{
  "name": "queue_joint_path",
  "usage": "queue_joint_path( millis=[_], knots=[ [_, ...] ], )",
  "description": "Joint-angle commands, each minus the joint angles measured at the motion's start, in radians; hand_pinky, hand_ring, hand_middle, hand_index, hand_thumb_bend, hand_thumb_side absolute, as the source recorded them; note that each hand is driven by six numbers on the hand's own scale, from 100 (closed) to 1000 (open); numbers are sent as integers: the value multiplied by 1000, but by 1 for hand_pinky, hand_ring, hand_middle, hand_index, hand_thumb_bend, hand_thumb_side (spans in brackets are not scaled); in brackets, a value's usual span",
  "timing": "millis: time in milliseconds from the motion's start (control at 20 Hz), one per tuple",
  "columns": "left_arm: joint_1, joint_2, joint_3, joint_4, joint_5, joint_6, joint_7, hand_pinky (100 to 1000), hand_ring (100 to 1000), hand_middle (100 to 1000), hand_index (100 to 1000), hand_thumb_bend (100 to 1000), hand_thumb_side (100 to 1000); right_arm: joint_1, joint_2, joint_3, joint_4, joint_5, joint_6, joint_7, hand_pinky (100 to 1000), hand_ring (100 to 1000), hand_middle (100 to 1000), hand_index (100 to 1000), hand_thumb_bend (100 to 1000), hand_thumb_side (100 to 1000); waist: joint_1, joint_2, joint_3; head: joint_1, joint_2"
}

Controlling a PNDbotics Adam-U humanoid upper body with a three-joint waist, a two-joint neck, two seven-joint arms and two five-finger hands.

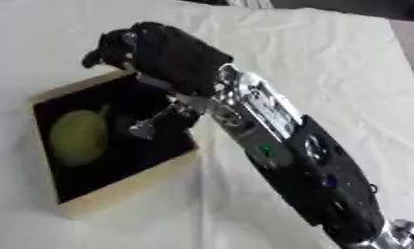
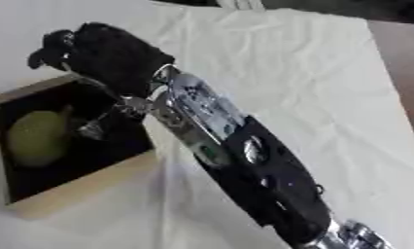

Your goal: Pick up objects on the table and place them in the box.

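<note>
Closest to us is our right arm (image 1: pixel 304 160), a chunky black and silver thing that comes in from the lower right corner and runs diagonally up and to the left across the white cloth (image 1: pixel 329 63) covering the table. At the end of it our right hand (image 1: pixel 146 46) sits over the far right corner of the box (image 1: pixel 125 187), seen from the back, with the fingers (image 1: pixel 104 48) bent down and inward on the far side. We honestly can't tell whether they're closed around anything or just curled, since the back of the hand hides whatever is under it, so we're leaving that open. A thin silver rod (image 1: pixel 159 119) sticks down from the wrist area and ends over the box's dark inside, right of the fruit. The box itself is a shallow square one with light wooden walls and a black inside, sitting skewed on the cloth left of the arm. Inside it, toward its left half, lies a yellow-green pear (image 1: pixel 77 137) with its narrow stem end pointing toward the hand; it rests on the box floor and isn't touching the hand or the rod as far as we can see. The cloth has some soft creases right of the box and under the arm. Our left hand doesn't show up in either eye view.
</note>
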Motion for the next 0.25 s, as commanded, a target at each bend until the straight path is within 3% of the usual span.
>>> queue_joint_path(
  millis=[50, 250],
  knots=[
    [-5, 14, 10, -15, 0, 2, 2, 499, 506, 575, 701, 241, 588, -5, -33, -62, -105, -81, 69, -120, 749, 571, 670, 817, 430, 100, 13, -19, -2, 7, -12],
    [-5, 15, 13, -15, -1, 2, 5, 500, 506, 575, 701, 241, 587, 14, -81, -140, -160, -143, 133, -250, 753, 588, 674, 818, 412, 100, 15, -18, -7, 15, -17]
  ],
)
